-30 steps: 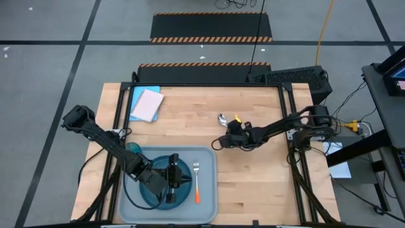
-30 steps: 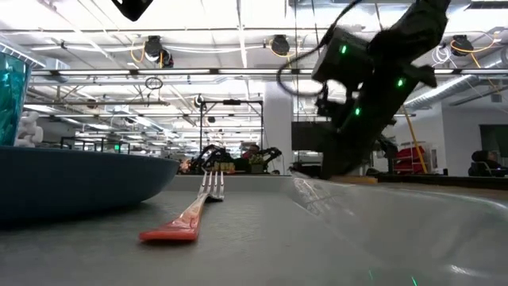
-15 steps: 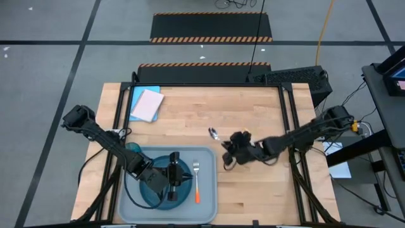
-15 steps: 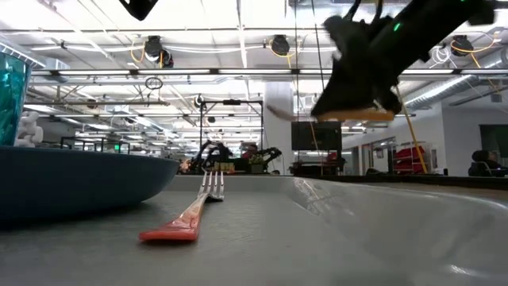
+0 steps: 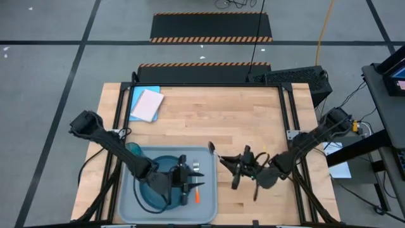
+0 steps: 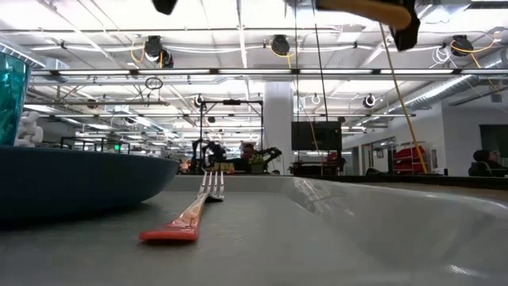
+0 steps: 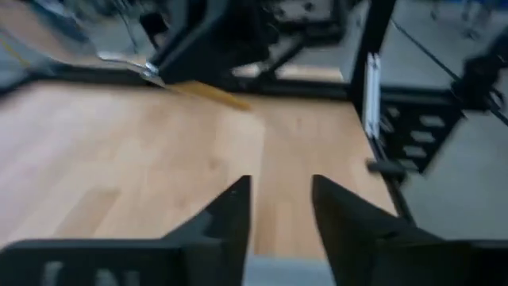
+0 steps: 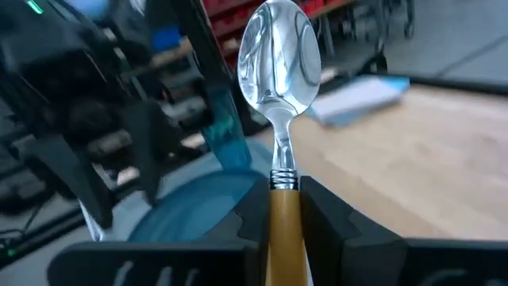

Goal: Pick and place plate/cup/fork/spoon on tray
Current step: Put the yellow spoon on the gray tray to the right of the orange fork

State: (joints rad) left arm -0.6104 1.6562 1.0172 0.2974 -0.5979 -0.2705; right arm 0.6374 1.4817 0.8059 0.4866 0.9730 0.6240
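The pale grey-blue tray point(image 5: 209, 202) lies at the table's near left. On it rest the teal-blue plate point(image 5: 152, 190), the translucent teal cup point(image 5: 134, 150) and the red-orange-handled fork point(image 5: 197, 190); the fork also shows lying flat in the low view point(image 6: 190, 218). My left gripper point(image 5: 191, 183) is open and empty above the tray, its fingers reaching over the fork. My right gripper point(image 5: 229, 164) is shut on the spoon point(image 5: 214, 150), just right of the tray's far right corner. The spoon's bowl point(image 8: 279, 56) points toward the tray. My right gripper pinches the spoon's orange handle point(image 8: 283, 208) between its two fingers, just behind the metal neck. The fingers lie along the spoon, roughly level, coming from the table's right. The spoon is lifted clear and sticks out ahead of the fingertips, its bowl's hollow side facing the wrist camera.
A flat blue-and-pink rectangle point(image 5: 145, 104) lies at the far left of the table. Bare wood point(image 5: 253, 114) spans the far and right parts. The tray's low rim point(image 6: 381, 208) rises on the right in the low view.
My right gripper has carried the spoon up off the table and toward the near edge and the tray's far right corner. The spoon is now held clear of the wood. My left gripper has shifted a little toward the table's right, over the tray.
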